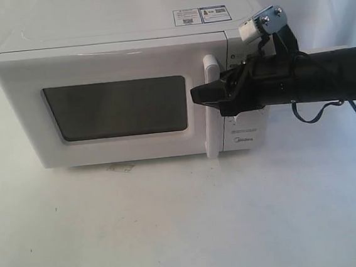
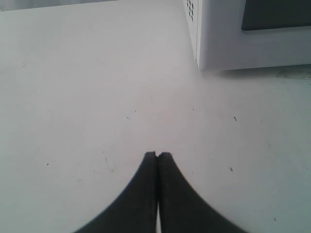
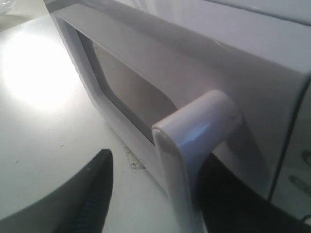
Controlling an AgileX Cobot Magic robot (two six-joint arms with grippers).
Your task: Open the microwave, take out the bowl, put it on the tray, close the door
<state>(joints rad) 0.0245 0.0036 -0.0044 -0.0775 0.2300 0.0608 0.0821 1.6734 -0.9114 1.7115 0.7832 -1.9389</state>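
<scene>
On the left, the left gripper is hovering over the table, fingers pressed together, near the microwave. Its door is sitting closed. The right gripper is straddling the handle, fingers apart.

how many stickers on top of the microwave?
2. White sticker and blue-patched sticker sit side by side near the microwave top's right end, in the exterior view. Others could be hidden farther back.
</scene>
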